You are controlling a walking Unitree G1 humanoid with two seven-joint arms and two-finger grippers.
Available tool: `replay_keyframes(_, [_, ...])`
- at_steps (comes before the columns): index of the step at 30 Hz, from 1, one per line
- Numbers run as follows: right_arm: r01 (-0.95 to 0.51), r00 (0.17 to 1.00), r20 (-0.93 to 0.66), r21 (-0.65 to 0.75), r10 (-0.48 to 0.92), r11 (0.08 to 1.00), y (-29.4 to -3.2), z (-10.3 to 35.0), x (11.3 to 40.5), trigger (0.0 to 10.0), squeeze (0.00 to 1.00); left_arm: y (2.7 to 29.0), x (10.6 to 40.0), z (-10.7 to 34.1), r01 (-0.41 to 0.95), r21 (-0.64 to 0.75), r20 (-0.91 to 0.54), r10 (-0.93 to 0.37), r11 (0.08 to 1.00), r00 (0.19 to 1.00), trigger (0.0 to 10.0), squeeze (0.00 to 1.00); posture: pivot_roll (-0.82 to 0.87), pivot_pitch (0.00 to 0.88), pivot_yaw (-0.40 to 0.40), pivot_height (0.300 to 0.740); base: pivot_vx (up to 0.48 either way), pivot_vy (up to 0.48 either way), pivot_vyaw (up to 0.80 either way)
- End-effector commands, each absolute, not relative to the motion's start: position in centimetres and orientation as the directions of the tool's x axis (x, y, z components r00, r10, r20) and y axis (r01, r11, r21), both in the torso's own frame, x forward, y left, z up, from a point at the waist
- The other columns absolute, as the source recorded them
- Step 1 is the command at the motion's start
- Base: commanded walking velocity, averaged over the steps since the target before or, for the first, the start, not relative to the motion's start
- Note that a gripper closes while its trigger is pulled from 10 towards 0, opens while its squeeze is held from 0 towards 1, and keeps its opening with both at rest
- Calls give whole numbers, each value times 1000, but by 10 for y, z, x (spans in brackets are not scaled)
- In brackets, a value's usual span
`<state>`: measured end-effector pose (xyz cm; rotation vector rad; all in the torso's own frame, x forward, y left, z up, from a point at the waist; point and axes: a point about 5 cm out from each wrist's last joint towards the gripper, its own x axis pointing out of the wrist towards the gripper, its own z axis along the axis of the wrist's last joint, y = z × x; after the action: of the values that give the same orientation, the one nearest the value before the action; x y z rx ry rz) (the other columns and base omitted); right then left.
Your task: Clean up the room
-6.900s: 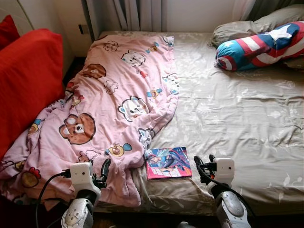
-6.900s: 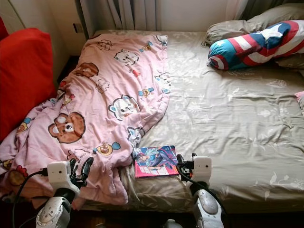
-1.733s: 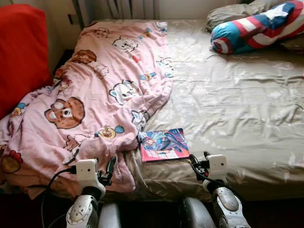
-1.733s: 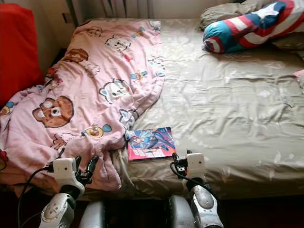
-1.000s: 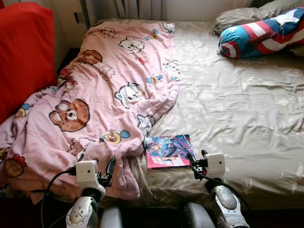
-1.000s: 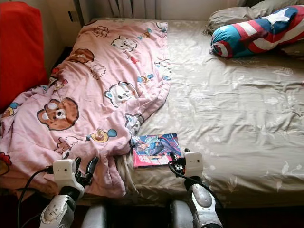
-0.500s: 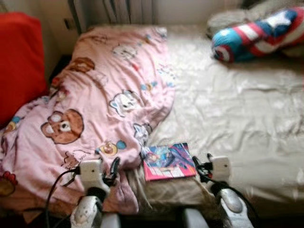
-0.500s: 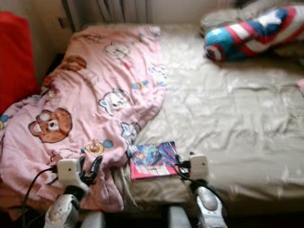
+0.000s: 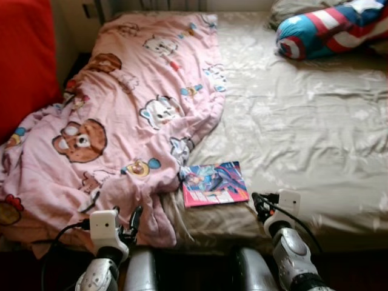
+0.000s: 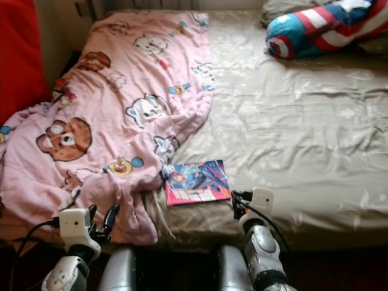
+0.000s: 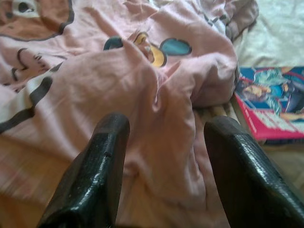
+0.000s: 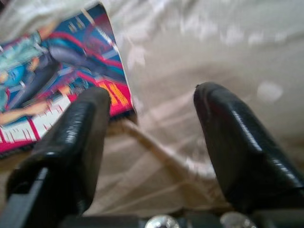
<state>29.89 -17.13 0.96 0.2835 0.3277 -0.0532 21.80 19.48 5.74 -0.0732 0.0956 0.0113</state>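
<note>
A colourful comic book (image 9: pixel 214 183) lies flat near the front edge of the bed (image 9: pixel 315 127), just beside the lower hem of a rumpled pink cartoon blanket (image 9: pixel 121 115). My right gripper (image 9: pixel 259 206) hovers open at the bed's edge, a short way right of the book, whose corner shows past one finger (image 12: pixel 71 137). My left gripper (image 9: pixel 130 223) is open and low in front of the blanket's hanging corner, with pink cloth (image 11: pixel 161 118) beyond its fingers and nothing held.
A red cushion (image 9: pixel 24 60) stands against the left side of the bed. A bolster with a star-and-stripes shield print (image 9: pixel 330 30) and a grey pillow (image 9: pixel 291 7) lie at the far right. The right half of the sheet is bare.
The view has shifted closer and lower over the bed. Both grippers sit lower, still open. Book and blanket lie as before.
</note>
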Motion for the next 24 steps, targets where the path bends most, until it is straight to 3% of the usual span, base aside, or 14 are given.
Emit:
replay_keyframes(1, [153, 938, -344, 311, -39, 938, -175, 10, 301, 10000, 1000, 202, 208, 58, -31, -60, -122, 23, 998, 992, 10000, 0, 88, 334, 16, 607, 0, 0, 0])
replay_keyframes(6, [169, 941, -336, 341, -48, 925, -176, 12, 304, 10000, 1000, 206, 202, 60, -36, -49, -132, 30, 998, 991, 10000, 0, 101, 349, 26, 607, 0, 0, 0])
replay_keyframes(7, [162, 944, -329, 351, -41, 922, -176, 14, 305, 10000, 129, 208, 199, 61, -38, -43, -139, 32, 998, 990, 10000, 0, 112, 359, 36, 607, 0, 0, 0])
replay_keyframes(8, [143, 950, -313, 365, -23, 920, -173, 16, 307, 10000, 0, 210, 195, 63, -38, -35, -147, 33, 999, 989, 10000, 0, 117, 364, 40, 607, 0, 0, 0])
replay_keyframes(24, [46, 985, -170, 476, 41, 878, -167, 36, 321, 10000, 0, 210, 181, 66, -13, 2, -201, 13, 1000, 980, 10000, 0, 145, 396, 69, 607, 0, 0, 0])
